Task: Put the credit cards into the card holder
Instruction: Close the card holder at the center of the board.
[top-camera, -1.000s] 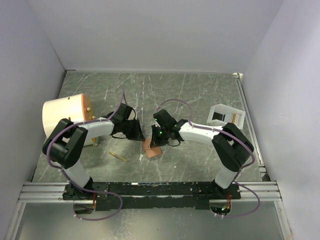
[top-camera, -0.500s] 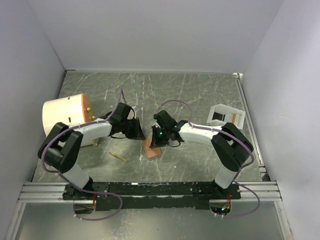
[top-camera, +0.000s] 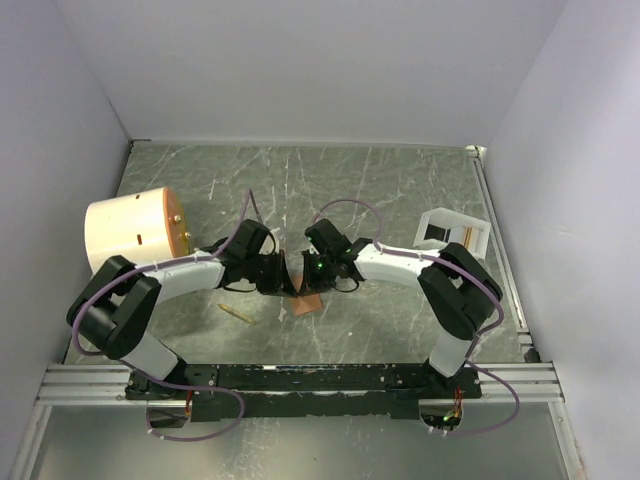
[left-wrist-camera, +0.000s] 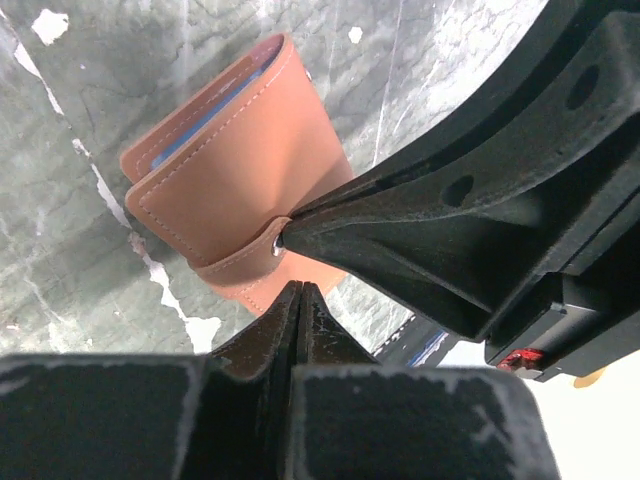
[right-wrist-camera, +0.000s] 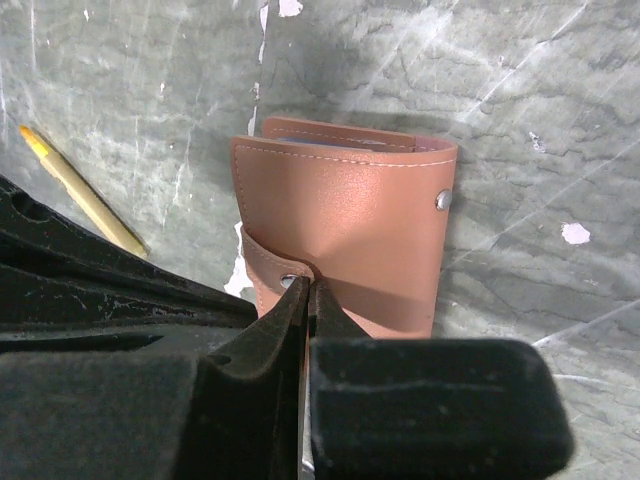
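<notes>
- The card holder (right-wrist-camera: 345, 235) lies flat on the surface (top-camera: 400, 190), near the middle, between the two arms.
- It is a small folded wallet in tan-brown, smooth like leather, with a slight shine. A line of pale stitches runs along its edges and its corners are round.
- A short strap (left-wrist-camera: 235, 270) wraps round one edge of the wallet. It ends at a little round silver snap (right-wrist-camera: 288, 282). Another silver stud (right-wrist-camera: 442, 200) sits near the far side edge.
- A thin blue credit card (left-wrist-camera: 215, 112) shows as a stripe in the open side of the fold. Only its edge can be seen.
- The left tool (left-wrist-camera: 300, 292) is clenched, its two black fingers pressed together into a point. The point sits at the wallet's edge just under the strap. Nothing shows between the fingers.
- The right tool (right-wrist-camera: 308, 288) is clenched too. Its tip touches the strap right beside the snap. Nothing shows between its fingers either.
- The fingers look like rough, dull black plastic with small scratches.
- The surface looks like dark green-grey stone with white lines and white chips.
- A thin yellow stick (right-wrist-camera: 80, 190), shaped like a pencil, lies near the wallet on the left side.
- A big cream drum (top-camera: 125, 232) with an orange end lies on its side at the far left.
- A white open tray (top-camera: 450, 232) stands tilted at the far right.
- Purple cables (top-camera: 345, 205) loop over both arms.
</notes>
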